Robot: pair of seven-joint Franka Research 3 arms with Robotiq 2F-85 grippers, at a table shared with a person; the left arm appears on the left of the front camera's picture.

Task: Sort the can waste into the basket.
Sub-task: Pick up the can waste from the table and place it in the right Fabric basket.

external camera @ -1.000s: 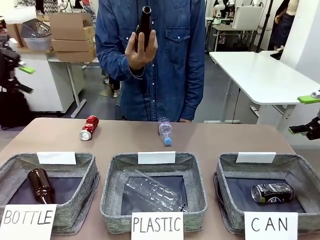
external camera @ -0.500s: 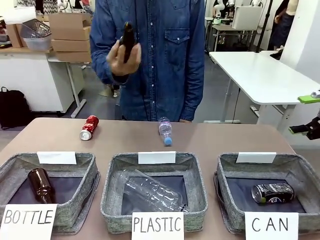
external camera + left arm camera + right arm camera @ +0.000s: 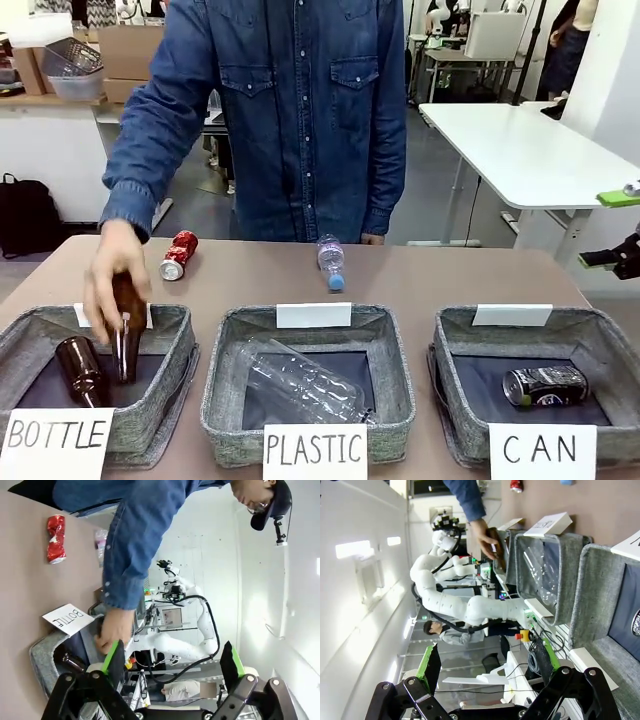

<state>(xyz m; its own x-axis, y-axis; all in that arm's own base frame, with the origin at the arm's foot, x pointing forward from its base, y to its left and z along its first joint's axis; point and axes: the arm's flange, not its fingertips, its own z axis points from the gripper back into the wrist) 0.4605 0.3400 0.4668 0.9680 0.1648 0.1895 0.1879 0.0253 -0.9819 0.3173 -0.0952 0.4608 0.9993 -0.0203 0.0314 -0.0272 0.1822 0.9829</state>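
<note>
From the front, the person leans over the far side of the table with one arm stretched down. Their hand (image 3: pixel 112 288) is wrapped round a brown bottle (image 3: pixel 127 345), which is nearly upright with its lower end inside the left basket (image 3: pixel 150 412). A second brown bottle (image 3: pixel 80 370) lies in that basket, and its sign reads "BOTTLE". The middle basket (image 3: pixel 225 400) is signed "PLASTIC" and holds a clear bottle (image 3: pixel 300 385). The can basket (image 3: pixel 600 340), on the right, is signed "CAN", and the dark can (image 3: pixel 545 385) lies on its side in it. The red can (image 3: pixel 178 255) lies on the table near the person, well apart from the can basket. At the right edge, the right gripper (image 3: pixel 612 228) has its green-padded fingers spread and holds nothing.

In the left wrist view, the left gripper (image 3: pixel 172 662) is spread wide and empty. Beyond it, the person's hand is over the basket by the "BOTTLE" sign, and the red can lies farther off.

In the right wrist view, the fingers stand apart and empty. The can basket is nearest, with an edge of the dark can showing inside it.
</note>
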